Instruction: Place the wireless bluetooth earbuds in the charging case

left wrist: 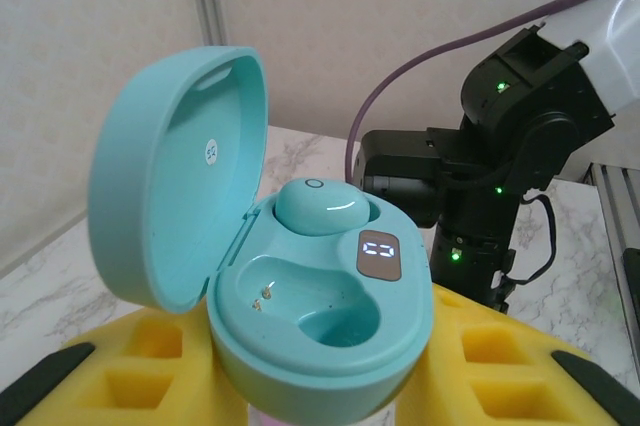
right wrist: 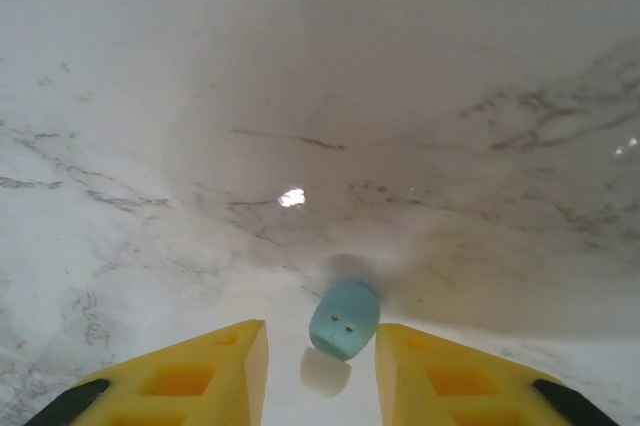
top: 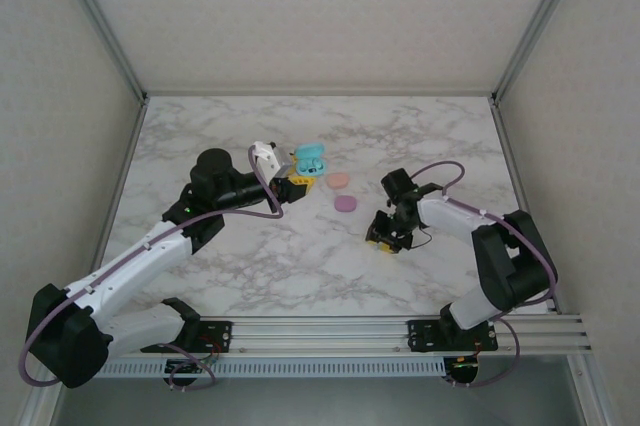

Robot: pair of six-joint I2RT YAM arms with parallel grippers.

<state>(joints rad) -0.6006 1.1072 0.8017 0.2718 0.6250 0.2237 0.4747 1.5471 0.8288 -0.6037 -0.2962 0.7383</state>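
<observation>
Left pincer (top: 293,175) is clenched on the open teal charging case (left wrist: 330,336). The display's lit, but I can't read the digits. Right pincer (right wrist: 320,366) is released, with a teal earbud (right wrist: 345,318) between its tips.

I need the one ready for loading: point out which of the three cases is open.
The teal case, its lid swung up. The pink case and the purple case lie shut on the table.

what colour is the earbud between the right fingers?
Teal earbud; the right wrist view shows it best.
</observation>
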